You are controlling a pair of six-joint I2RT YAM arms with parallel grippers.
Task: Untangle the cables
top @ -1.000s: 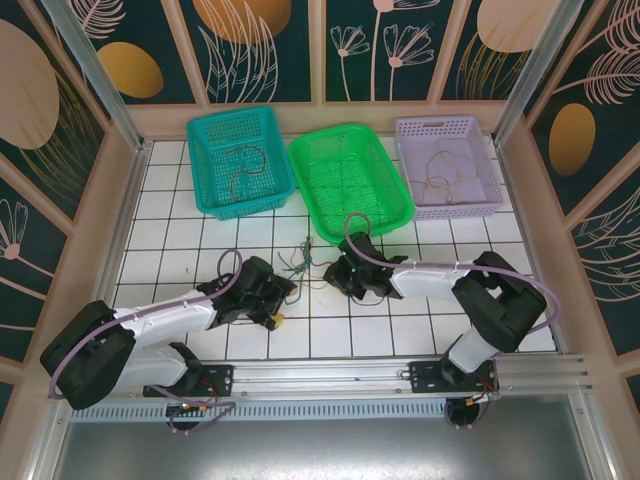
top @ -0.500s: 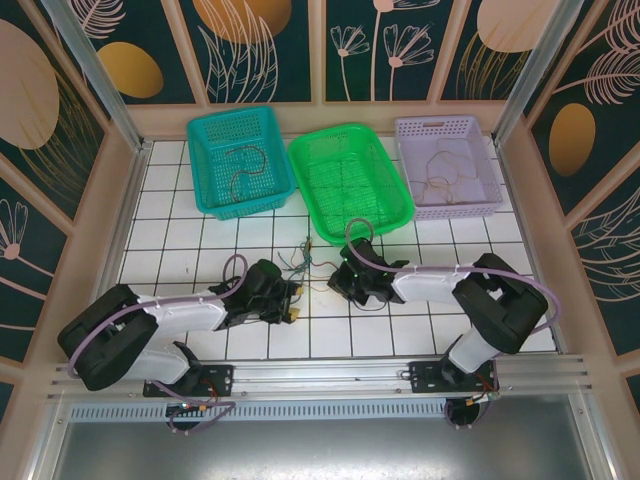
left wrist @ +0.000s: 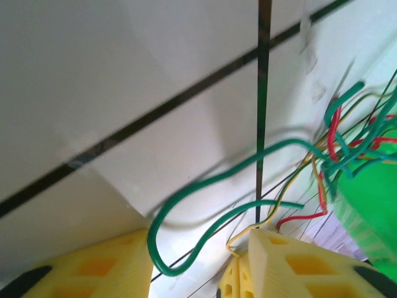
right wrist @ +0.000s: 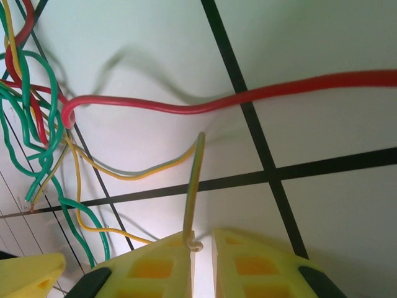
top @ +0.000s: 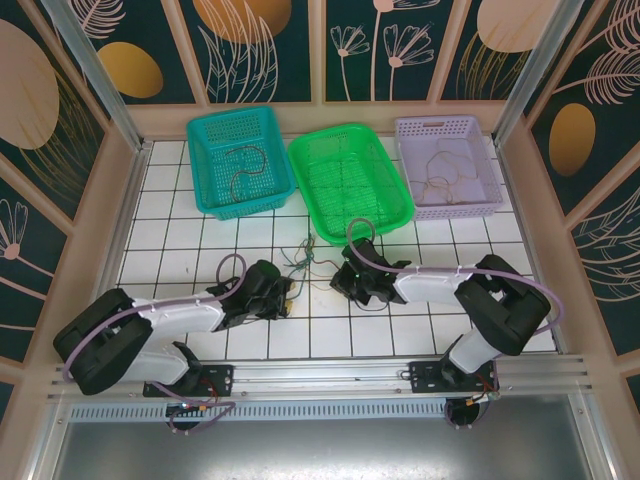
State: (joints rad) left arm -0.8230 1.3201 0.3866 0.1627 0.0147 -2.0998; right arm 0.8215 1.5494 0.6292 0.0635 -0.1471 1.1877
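The cables lie knotted on the white tiles between my two grippers. My left gripper is low at the knot's left. In its wrist view the left gripper is open, and a loop of green cable lies between the fingers without being pinched. Red cable and yellow cable run beyond it. My right gripper is at the knot's right. Close up, the right gripper keeps a narrow slit, with the hooked end of a yellow-green cable at its mouth against the left finger. A red cable crosses above.
Three baskets stand at the back: a teal basket holding a dark wire, a green basket, and a lilac basket holding a tan wire. The left gripper's yellow fingertip shows close to the right gripper.
My left gripper has stayed at the knot's left and its jaws have narrowed. The right gripper's jaws have closed to a slit at the yellow-green cable's end.
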